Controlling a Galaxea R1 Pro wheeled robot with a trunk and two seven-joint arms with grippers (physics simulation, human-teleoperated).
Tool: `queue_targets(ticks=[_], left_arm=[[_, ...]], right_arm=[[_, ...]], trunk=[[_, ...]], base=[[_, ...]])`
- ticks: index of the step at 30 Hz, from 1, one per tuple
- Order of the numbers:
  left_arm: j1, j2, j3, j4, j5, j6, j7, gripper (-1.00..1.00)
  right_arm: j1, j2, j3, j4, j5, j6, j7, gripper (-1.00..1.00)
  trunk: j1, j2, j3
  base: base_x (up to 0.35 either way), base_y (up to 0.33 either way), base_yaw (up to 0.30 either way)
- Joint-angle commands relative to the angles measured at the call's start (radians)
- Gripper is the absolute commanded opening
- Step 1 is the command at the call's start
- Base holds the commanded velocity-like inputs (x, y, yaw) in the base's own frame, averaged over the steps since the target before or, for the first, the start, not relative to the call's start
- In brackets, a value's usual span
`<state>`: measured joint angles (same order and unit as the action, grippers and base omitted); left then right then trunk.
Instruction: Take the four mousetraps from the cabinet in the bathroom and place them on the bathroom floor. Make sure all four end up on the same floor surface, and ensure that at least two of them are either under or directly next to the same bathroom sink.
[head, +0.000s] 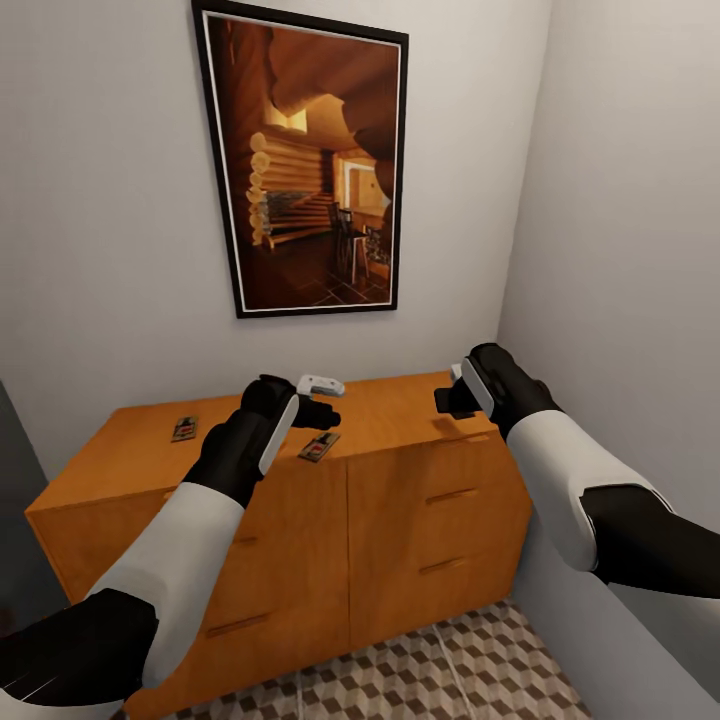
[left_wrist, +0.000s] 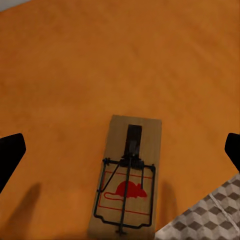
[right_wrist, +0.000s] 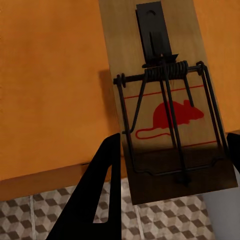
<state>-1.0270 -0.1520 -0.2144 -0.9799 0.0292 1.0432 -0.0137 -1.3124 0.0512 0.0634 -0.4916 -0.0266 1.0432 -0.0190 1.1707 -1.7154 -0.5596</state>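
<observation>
Orange-brown wood makes up the cabinet (head: 300, 520), which stands against a pale wall under a framed picture (head: 305, 160) of a log interior in the head view. On its flat surface lie two mousetraps that can be made out: one (head: 184, 429) towards the left rear, another (head: 319, 447) near the front edge, just beside the left pincer (head: 322, 398). That pincer hangs over the top with the trap below and slightly ahead of it. The right pincer (head: 450, 395) sits at the right end of the top, above the front edge; what lies between its fingers cannot be told here. A strip of the bathroom floor (head: 440, 670) with its cube pattern shows at the cabinet's foot.

In the left wrist view, a mousetrap (left_wrist: 128, 180) lies flat on the orange surface (left_wrist: 100, 65), its wire frame and red mouse print facing up. The two dark fingertips (left_wrist: 10, 152) stand wide apart at either side, touching nothing: the left pincer is released.

In the right wrist view, a mousetrap (right_wrist: 167, 100) lies between the black fingers (right_wrist: 97, 190), its near end past the cabinet edge (right_wrist: 45, 177) with patterned floor (right_wrist: 50, 217) showing beneath. The fingers flank it closely, yet whether they press on it cannot be told.
</observation>
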Motion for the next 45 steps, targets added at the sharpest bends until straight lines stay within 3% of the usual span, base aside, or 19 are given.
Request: queue_targets(ticks=[1,9,23,45], left_arm=[[-0.001,0.0,0.0,0.0,0.002,0.004,0.0,1.0],[-0.001,0.0,0.0,0.021,0.004,0.004,0.0,1.0],[-0.001,-0.003,0.008,0.134,0.005,0.004,-0.001,1.0],[-0.001,-0.001,0.009,0.132,0.004,0.004,0.0,1.0]], right_arm=[[-0.001,0.0,0.004,-0.001,-0.004,0.004,-0.002,-1.0],[-0.001,-0.001,0.004,-0.001,-0.004,0.004,-0.002,-1.0],[-0.001,-0.001,0.004,-0.002,-0.001,0.004,0.003,-1.0],[-0.001,-0.001,0.004,-0.003,0.002,0.004,-0.002,-1.0]], trunk=[[0.0,-0.001,-0.001],[0.0,-0.001,-0.001],[0.0,-0.001,-0.001],[0.0,-0.001,-0.001]], base=[[0.0,0.019,0.0],[0.0,0.007,0.0],[0.0,0.0,0.0],[0.0,0.0,0.0]])
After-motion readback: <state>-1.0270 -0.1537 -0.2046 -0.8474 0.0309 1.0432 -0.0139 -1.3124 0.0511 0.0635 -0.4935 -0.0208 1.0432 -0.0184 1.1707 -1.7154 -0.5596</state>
